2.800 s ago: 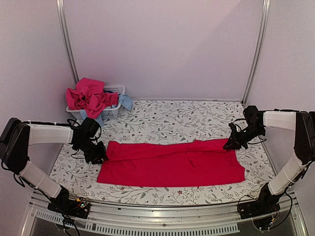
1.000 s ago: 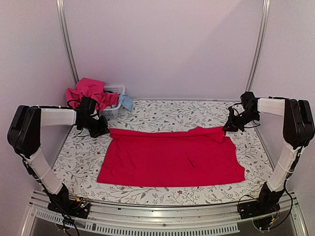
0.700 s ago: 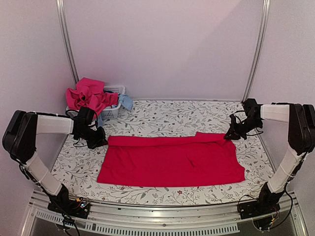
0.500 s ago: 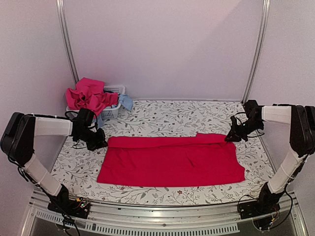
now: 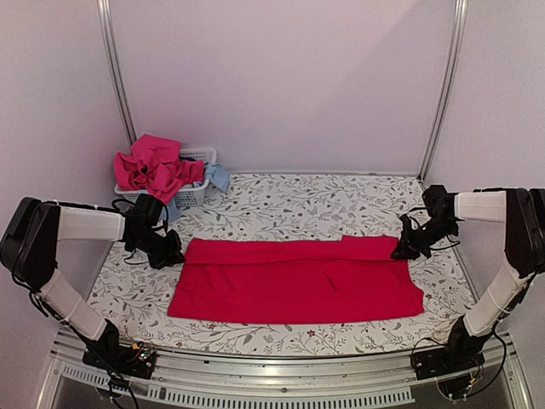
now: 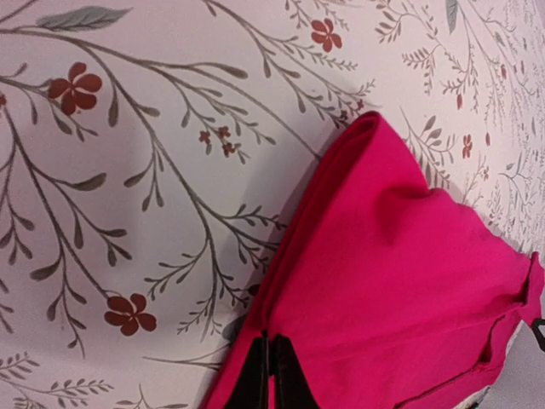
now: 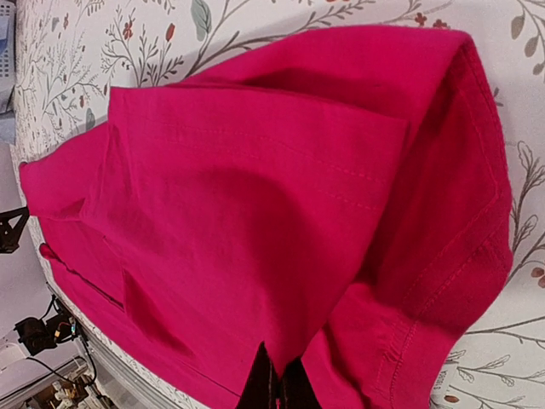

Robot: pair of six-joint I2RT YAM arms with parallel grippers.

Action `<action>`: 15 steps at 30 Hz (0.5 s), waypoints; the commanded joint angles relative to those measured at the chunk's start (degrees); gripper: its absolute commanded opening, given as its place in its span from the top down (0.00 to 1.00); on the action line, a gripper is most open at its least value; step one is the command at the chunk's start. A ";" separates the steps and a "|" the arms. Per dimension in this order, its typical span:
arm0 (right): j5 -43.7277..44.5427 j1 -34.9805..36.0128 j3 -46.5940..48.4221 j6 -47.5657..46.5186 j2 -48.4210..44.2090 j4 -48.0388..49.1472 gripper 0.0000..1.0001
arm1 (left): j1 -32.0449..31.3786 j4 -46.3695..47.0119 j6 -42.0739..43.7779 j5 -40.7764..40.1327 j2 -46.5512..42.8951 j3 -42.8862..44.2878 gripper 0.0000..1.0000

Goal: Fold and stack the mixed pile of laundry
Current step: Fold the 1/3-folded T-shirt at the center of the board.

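Cloth is being folded here. In the top view, a large red garment [image 5: 294, 285] is spread on the flowered table [image 5: 289, 200], near the front edge and between the two arms. Its far left corner is pinched by the left gripper [image 5: 170, 256] and its far right corner by the right gripper [image 5: 400, 250]. Both pairs of jaws are closed tight on the fabric. One second earlier the far edge was held further back, so that the garment was stretched wide. Now this edge has been carried a little toward the near side, and a narrow band is laid over the rest. It is judged that the first fold has only been begun. The rest of the laundry pile [image 5: 153, 166], pink-red with some light blue, is heaped in the white basket [image 5: 194, 196] at the far left corner, so most of the task is not yet done.

In the left wrist view, the red garment [image 6: 400, 290] is seen lifted into a soft peak above the table [image 6: 128, 170]. The left gripper [image 6: 270, 379] is shut on its edge.

In the right wrist view, the red garment [image 7: 281, 196] is doubled, with a stitched hem at the right. The right gripper [image 7: 274, 383] is shut on it as well.
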 commanded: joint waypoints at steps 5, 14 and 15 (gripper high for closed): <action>2.03 -0.35 -1.25 -0.68 -1.18 -1.99 1.00 | -1.57 -2.24 -0.03 -1.16 0.15 0.22 1.00; 1.96 -0.35 -0.35 -1.15 0.07 -4.06 0.79 | -3.37 -5.37 3.02 -2.59 0.87 3.13 0.97; 1.79 -0.34 0.35 -1.25 -0.27 -4.33 0.73 | -3.71 -5.51 4.03 -2.86 0.24 4.43 0.89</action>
